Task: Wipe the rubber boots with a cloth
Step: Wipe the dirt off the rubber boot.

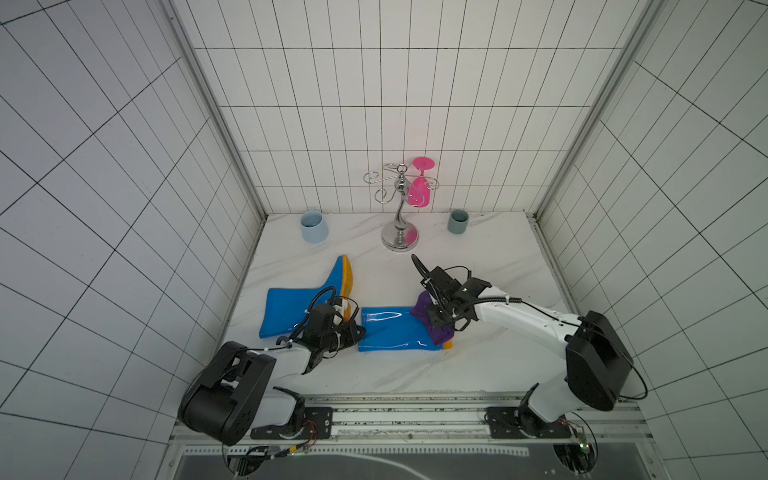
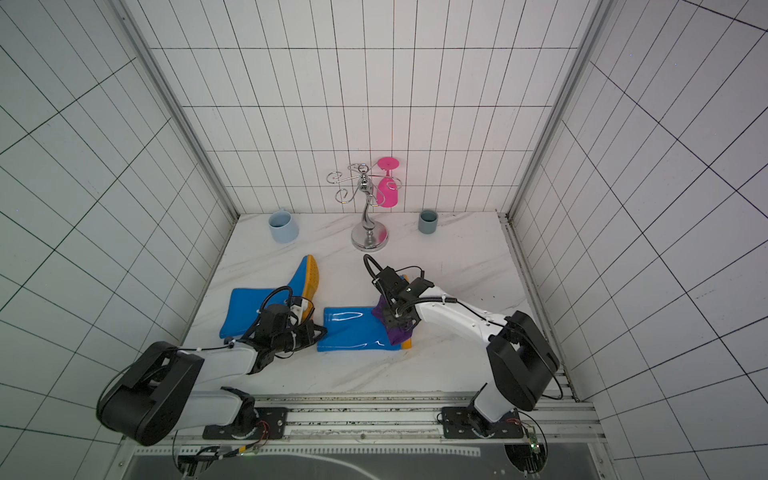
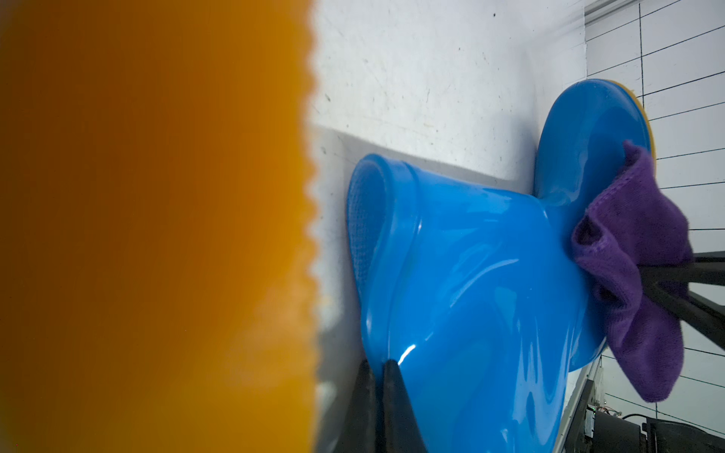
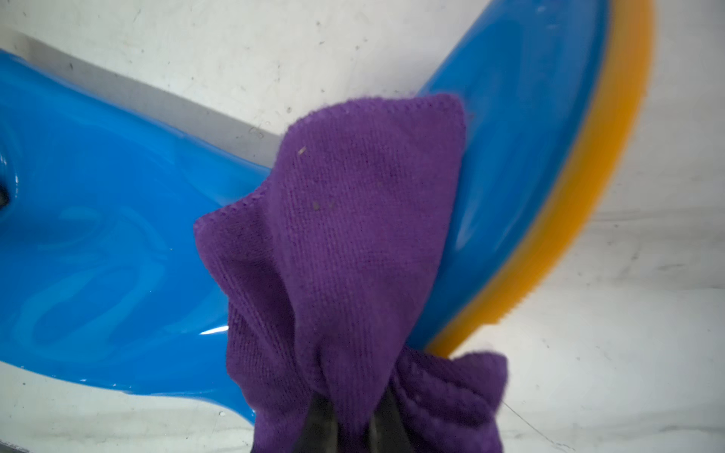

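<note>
Two glossy blue rubber boots with orange soles lie on their sides on the marble table in both top views, one to the left (image 1: 291, 309) (image 2: 249, 309) and one in the middle (image 1: 390, 332) (image 2: 353, 330). My right gripper (image 1: 434, 318) (image 4: 351, 423) is shut on the purple cloth (image 1: 440, 332) (image 4: 353, 235), which is draped over the middle boot's ankle and foot (image 4: 117, 235). The fingers of my left gripper (image 1: 359, 332) (image 3: 377, 366) are shut together, their tips touching that boot's shaft (image 3: 470, 274) by its opening. The cloth (image 3: 635, 251) shows at the far end.
At the back stand a chrome glass rack (image 1: 400, 232) holding a pink glass (image 1: 417, 191), a light-blue mug (image 1: 313, 226) and a grey cup (image 1: 458, 221). Tiled walls close in three sides. The left boot's orange sole (image 3: 157, 215) lies right beside my left wrist.
</note>
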